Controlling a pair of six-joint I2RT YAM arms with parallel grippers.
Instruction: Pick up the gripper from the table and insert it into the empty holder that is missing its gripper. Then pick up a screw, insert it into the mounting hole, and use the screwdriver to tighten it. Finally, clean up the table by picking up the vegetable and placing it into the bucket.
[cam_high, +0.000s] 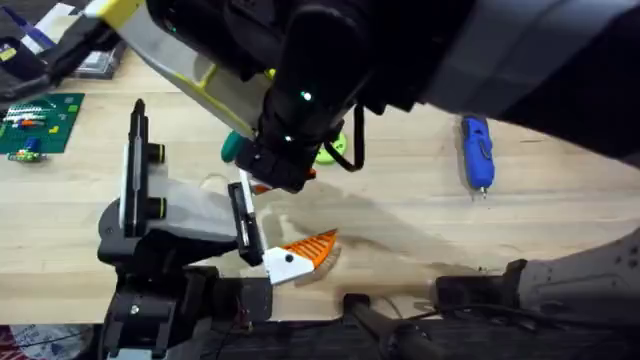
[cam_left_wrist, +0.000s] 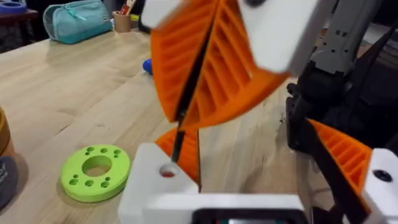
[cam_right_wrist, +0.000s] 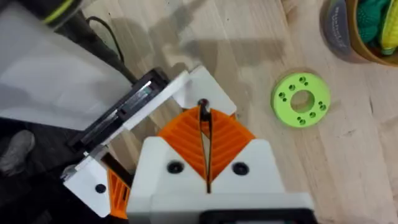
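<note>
Item: right gripper (cam_right_wrist: 204, 121), white-bodied with orange ribbed pads, reaching across to the left half of the table (cam_high: 400, 220). Its pads are pressed together on a thin dark screw (cam_right_wrist: 203, 109), which stands nearly upright between them. From where I stand, the screw's tip sits at or just over the mounting hole (cam_left_wrist: 166, 171) in the white mounting block (cam_high: 285, 263); I cannot tell whether it has entered. That block carries the gripper (cam_high: 312, 246), an orange wedge seated at the far end of the holder (cam_high: 185, 215), pointing away from the holder's black plates. Handling, as I judge it: the screw is light, rigid and smooth (the kind of thing that tips or slips out of a soft ribbed pad). It is best pinched high on the shank, leaving the lower thread free to find the hole. The block looks like hard printed plastic, so a skewed entry would probably bind rather than give. Further out: a green ring (cam_right_wrist: 301, 100) near the holder; the screwdriver (cam_high: 477, 150), blue, lying well apart to the right.
</note>
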